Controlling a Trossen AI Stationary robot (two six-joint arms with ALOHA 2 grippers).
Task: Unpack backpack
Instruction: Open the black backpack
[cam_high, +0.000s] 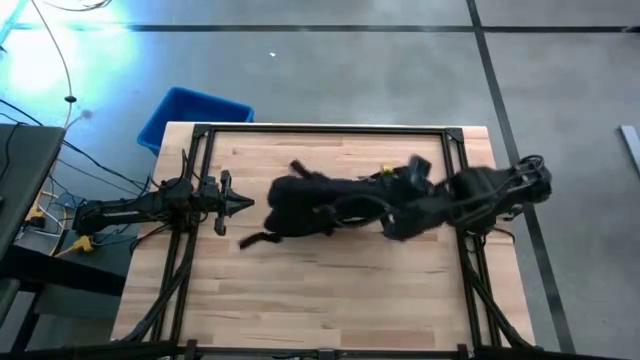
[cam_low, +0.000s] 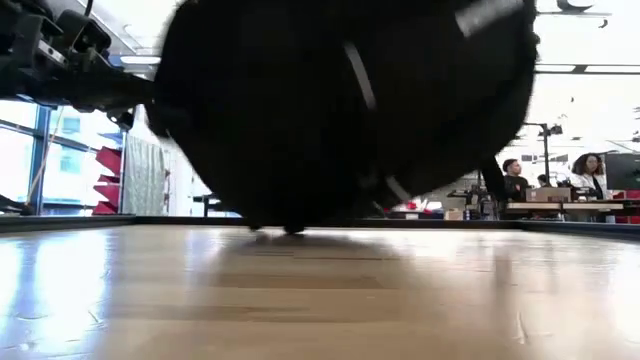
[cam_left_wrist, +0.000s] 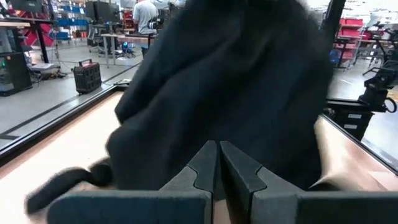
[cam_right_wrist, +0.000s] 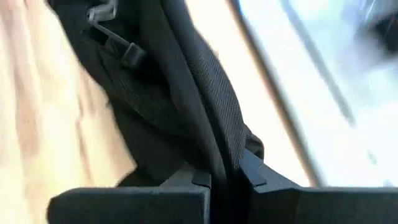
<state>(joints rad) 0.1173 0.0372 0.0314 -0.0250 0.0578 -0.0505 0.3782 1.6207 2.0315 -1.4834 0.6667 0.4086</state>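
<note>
The black backpack (cam_high: 310, 205) is in the middle of the table and fills the low view (cam_low: 340, 110). Only its lowest part (cam_low: 285, 226) touches the wood. A loose strap (cam_high: 255, 240) trails toward the near left. My right gripper (cam_high: 397, 215) reaches in from the right, raised and slanting down, and is shut on the backpack's fabric (cam_right_wrist: 205, 81). My left gripper (cam_high: 245, 205) stays level at the left, shut (cam_left_wrist: 217, 149), with its tips just short of the backpack's left side (cam_left_wrist: 236, 81). My right gripper pinches a dark fold or edge of the backpack's fabric (cam_right_wrist: 225, 163) between its two fingers. It comes from the table's right side, slanting down. The backpack hangs from this hold toward the table, its right end raised and its bottom on the wood.
A blue plastic bin (cam_high: 195, 115) stands off the table's far left corner. A black frame (cam_high: 330, 130) runs along the table's far and side edges. Bare wood (cam_high: 330, 300) lies toward the near edge. People sit at benches (cam_low: 550, 185) in the room behind.
</note>
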